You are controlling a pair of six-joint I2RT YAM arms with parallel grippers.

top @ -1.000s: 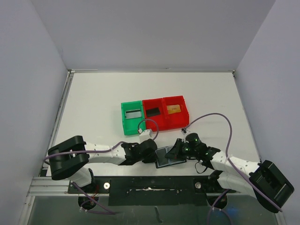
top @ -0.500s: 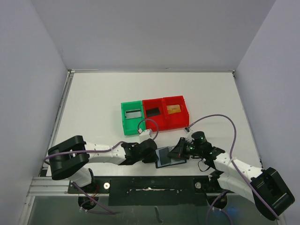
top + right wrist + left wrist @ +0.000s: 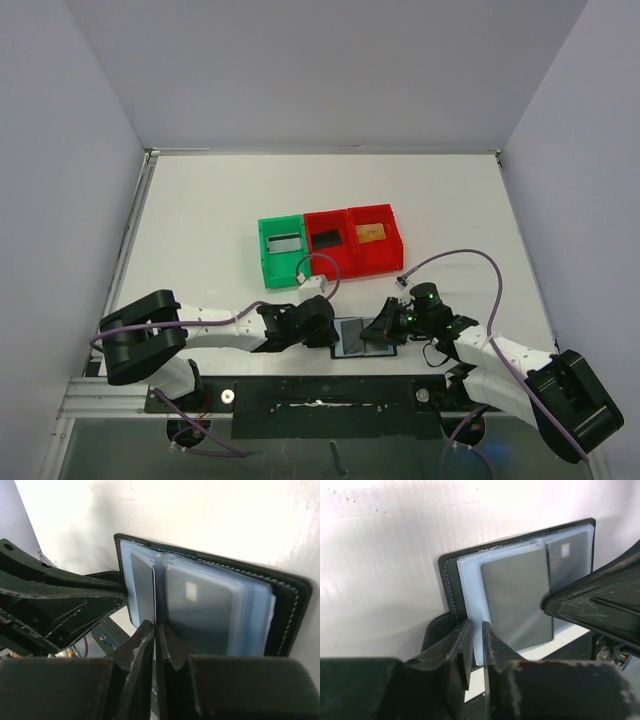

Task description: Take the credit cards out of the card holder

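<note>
**Top view.** The wallet [image 3: 362, 336] lies open on the white table [image 3: 220, 210], at 6 o'clock of the tabletop, just ahead of the arm bases. The left gripper [image 3: 333, 334] meets its 9 o'clock edge and the right gripper [image 3: 383, 328] reaches over its 3 o'clock part to its middle. At 12 o'clock from the wallet, apart from it, three bins stand in a row, touching side to side. The green bin [image 3: 278, 272] holds a greyish card [image 3: 284, 242], the middle red bin [image 3: 330, 265] a black card [image 3: 326, 238], and the end red bin [image 3: 378, 258] a tan-gold card [image 3: 371, 232].

**Left wrist view.** The jaws stand almost together. The narrow slit between them lines up with the edge of a pale plastic pocket, but whether they pinch it cannot be told. A dark grey card [image 3: 517, 600] sits inside that pocket.

**Right wrist view.** The jaws are closed on the edge of one clear plastic leaf, which stands up from the open wallet. A patch-marked card [image 3: 200, 602], bearing a pale square, lies in the pocket at 3 o'clock of that leaf.
</note>
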